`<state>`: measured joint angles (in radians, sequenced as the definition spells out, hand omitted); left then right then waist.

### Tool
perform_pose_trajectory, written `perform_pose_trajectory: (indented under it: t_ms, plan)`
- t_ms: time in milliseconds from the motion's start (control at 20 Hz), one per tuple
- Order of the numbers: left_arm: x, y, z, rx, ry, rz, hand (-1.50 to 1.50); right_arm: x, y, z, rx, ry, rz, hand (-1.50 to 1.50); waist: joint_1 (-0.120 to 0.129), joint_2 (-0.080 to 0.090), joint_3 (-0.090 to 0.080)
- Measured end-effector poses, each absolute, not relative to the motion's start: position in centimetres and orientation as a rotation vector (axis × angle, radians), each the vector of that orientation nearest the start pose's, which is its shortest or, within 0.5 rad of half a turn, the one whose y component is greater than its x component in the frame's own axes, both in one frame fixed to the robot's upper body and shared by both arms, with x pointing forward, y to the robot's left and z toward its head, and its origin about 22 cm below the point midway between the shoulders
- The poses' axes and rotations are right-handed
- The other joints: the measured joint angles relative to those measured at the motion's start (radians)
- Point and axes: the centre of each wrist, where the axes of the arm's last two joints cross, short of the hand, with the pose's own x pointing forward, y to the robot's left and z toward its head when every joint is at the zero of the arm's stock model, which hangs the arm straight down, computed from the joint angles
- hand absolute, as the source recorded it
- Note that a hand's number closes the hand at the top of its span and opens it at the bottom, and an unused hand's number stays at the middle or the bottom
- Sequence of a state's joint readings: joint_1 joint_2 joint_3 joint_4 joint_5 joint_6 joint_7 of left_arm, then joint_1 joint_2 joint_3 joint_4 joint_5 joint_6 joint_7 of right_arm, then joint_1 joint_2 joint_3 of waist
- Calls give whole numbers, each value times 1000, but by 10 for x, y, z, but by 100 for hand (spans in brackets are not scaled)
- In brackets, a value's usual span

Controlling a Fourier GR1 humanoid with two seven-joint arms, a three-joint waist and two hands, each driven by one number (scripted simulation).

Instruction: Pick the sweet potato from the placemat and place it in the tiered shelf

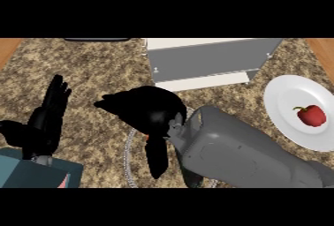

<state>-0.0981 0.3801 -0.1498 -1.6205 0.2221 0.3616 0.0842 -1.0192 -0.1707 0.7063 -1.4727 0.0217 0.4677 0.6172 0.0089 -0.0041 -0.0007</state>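
Nearest me, the left hand (49, 112) rests open, fingers up. Beside it the right hand (151, 115) hangs over the placemat (130, 154), fingers curled down; a sliver of orange, perhaps the sweet potato (147, 138), peeks beneath, but whether it is grasped I cannot tell. Farther off stands the shelf (205, 59).

text: none readable | labels: none | numbers: none

Head view, steeply down, close over counter (98, 66)
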Motion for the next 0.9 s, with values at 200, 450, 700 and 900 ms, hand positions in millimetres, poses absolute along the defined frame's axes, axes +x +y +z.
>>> perform_pose_trajectory:
  t_ms: [200,450,700,900]
  plan:
    - [260,266,52,247,-1603,33,0,279,6,189,-171,-1370,1795,-150,-3,1,0]
    - [255,260,58,242,-1605,37,0,275,18,173,-354,-1278,1879,-150,-2,2,0]
    - [258,270,60,246,-1605,33,0,276,15,156,-447,-1227,1889,-150,-4,3,0]
    - [258,269,55,243,-1608,31,0,278,18,136,-447,-1225,1877,-150,-3,4,1]
